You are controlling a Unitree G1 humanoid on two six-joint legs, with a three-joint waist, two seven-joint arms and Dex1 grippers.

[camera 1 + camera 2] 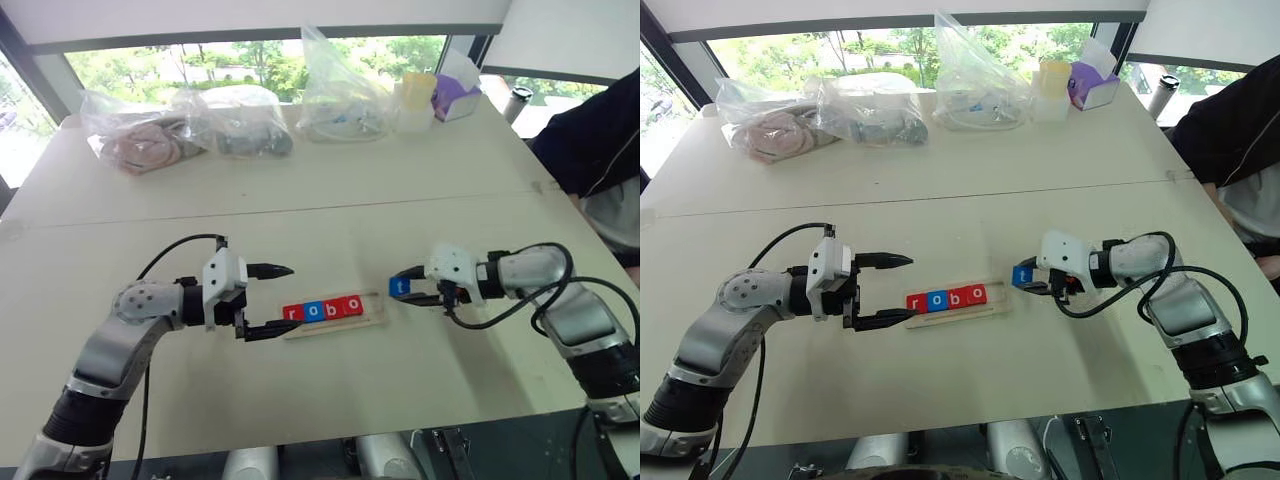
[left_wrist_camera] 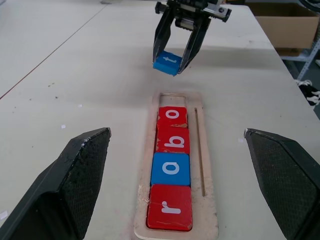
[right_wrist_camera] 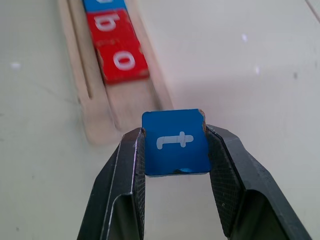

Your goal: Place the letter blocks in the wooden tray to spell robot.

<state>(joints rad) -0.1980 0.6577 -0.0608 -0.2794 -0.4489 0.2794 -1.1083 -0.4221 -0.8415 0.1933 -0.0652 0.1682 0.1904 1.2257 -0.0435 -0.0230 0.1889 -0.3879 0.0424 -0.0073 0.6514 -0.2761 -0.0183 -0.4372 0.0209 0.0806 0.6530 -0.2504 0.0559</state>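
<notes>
Four of five letters seated; "t" outstanding.
Your wooden tray (image 1: 335, 322) reads r-o-b-o; right gripper (image 3: 176, 150) fingers clamp the t block (image 3: 176, 142) just beyond the tray's empty end; left gripper (image 1: 268, 300) gapes wide, empty.

Blue t block (image 3: 175, 142), pale-wood tray (image 2: 210, 165)

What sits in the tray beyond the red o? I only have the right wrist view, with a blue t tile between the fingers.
Observer: In the wooden tray four tiles sit in a row: red r tile, blue o tile, red b tile, red o tile.
Operator: Any slot free?
Observer: Yes, the end nearest the right gripper is empty.
Operator: Is the t lifted?
Observer: The blue t tile hangs above the table, just past that end.
Operator: Left arm?
Observer: The left gripper is open, at the r end.
</notes>
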